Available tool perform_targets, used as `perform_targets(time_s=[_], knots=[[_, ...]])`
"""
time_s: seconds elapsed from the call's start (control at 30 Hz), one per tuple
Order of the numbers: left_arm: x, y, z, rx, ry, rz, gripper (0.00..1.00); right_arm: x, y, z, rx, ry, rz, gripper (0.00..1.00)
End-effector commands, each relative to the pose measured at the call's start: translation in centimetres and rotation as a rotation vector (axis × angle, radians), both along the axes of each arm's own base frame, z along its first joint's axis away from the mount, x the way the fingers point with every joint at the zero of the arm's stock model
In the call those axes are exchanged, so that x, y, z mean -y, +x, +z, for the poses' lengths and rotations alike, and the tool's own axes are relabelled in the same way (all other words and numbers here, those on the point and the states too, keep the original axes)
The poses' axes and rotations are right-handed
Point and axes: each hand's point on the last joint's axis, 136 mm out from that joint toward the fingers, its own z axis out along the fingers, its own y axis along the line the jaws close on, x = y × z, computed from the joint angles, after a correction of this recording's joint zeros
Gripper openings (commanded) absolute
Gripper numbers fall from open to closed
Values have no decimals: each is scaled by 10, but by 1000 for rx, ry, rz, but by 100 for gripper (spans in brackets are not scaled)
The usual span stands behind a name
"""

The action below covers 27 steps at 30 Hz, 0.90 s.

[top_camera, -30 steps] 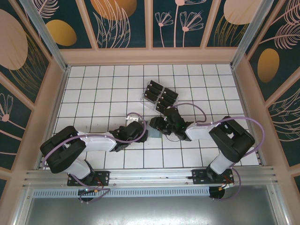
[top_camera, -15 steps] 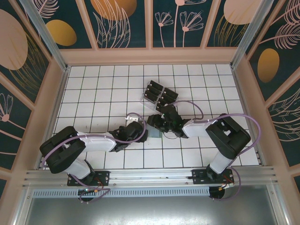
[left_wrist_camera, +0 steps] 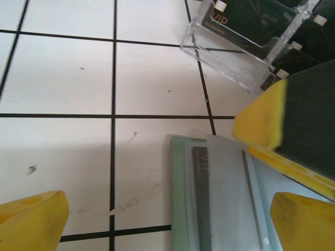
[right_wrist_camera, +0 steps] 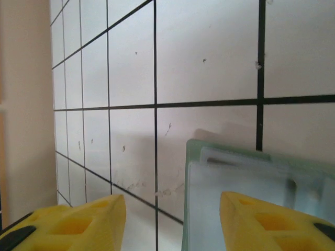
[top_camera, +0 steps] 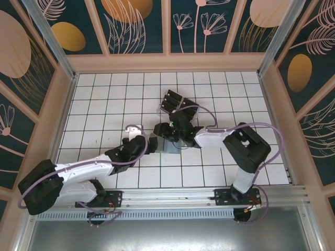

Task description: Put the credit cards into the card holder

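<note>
White tiled counter [top_camera: 104, 104] carries the grey-green card holder [left_wrist_camera: 225, 198] lying flat near its middle, with a clear rack [left_wrist_camera: 225, 42] of black credit cards [left_wrist_camera: 256, 13] just behind it. Left fingers [left_wrist_camera: 31, 219] stand wide apart over the holder's left edge, while the right fingers [right_wrist_camera: 78, 219] hang about half apart above it, gripping nothing.

**Twin black-and-white arms with lilac cabling**

The left arm [top_camera: 84, 168], lower left of the overhead frame, and the right arm [top_camera: 209, 138], right of centre, pair black joint housings with white link shells. A lilac cable [top_camera: 282, 141] loops along each. The left tool [top_camera: 151, 143] and right tool [top_camera: 163, 132] are black, with yellow fingertips [right_wrist_camera: 78, 219].
</note>
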Motion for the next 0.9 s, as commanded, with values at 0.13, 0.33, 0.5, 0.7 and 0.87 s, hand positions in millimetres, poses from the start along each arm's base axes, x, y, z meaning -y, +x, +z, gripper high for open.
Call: perform_targets(time_s=[0.13, 0.33, 0.5, 0.7, 0.87], knots=[[-19, -7, -8, -13, 38, 56, 98, -23, 1, 0, -1, -23, 72, 50], [-13, -6, -11, -14, 34, 30, 99, -6, 17, 52, 113, -39, 68, 51], [0, -2, -15, -26, 61, -18, 99, 47, 47, 78, 222, -214, 9, 51], [12, 3, -30, -61, 103, -45, 99, 105, 77, 68, 281, -562, 44, 49], [15, 8, -44, -92, 170, -52, 99, 118, 85, 47, 278, -750, 126, 47]])
